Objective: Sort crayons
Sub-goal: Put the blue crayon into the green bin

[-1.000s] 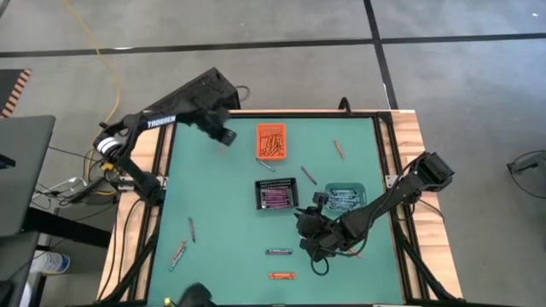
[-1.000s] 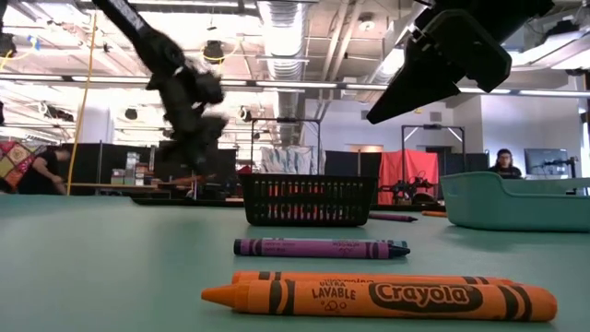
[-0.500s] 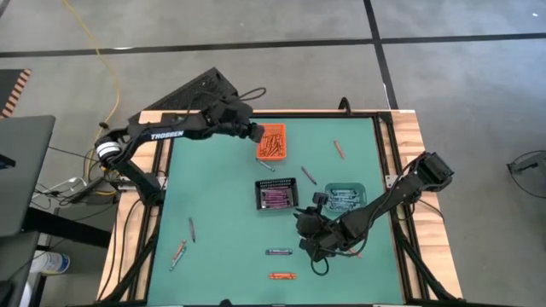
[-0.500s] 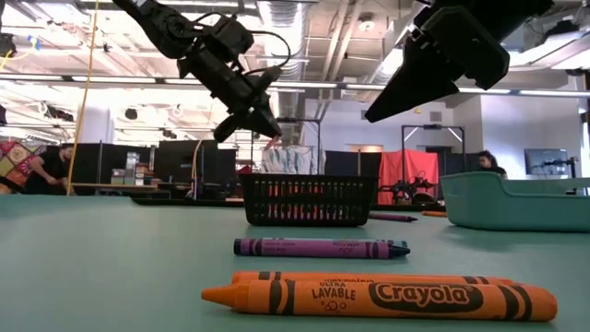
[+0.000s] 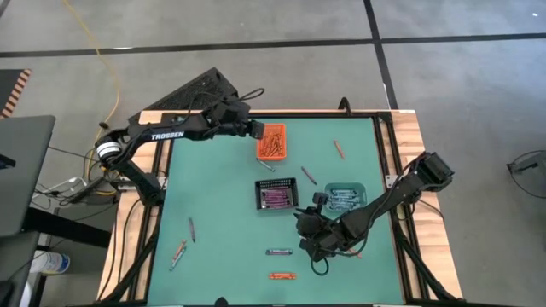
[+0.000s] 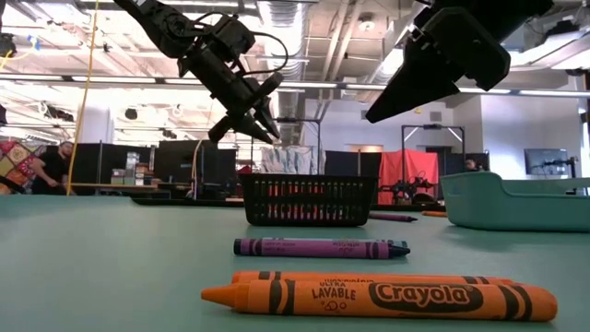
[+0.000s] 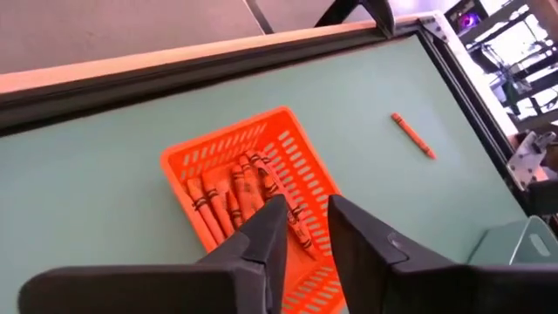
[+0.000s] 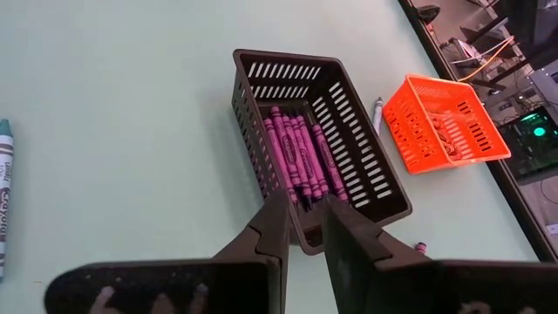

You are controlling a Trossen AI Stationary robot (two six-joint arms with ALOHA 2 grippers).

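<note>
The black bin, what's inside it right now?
The black bin holds a row of purple crayons lying side by side. The crayons' near ends show between and just beyond the right gripper's fingertips.

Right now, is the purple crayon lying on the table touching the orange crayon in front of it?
Apart. The high view shows bare green table between the purple crayon and the orange crayon; the low view stacks them closely, but only by perspective.
</note>
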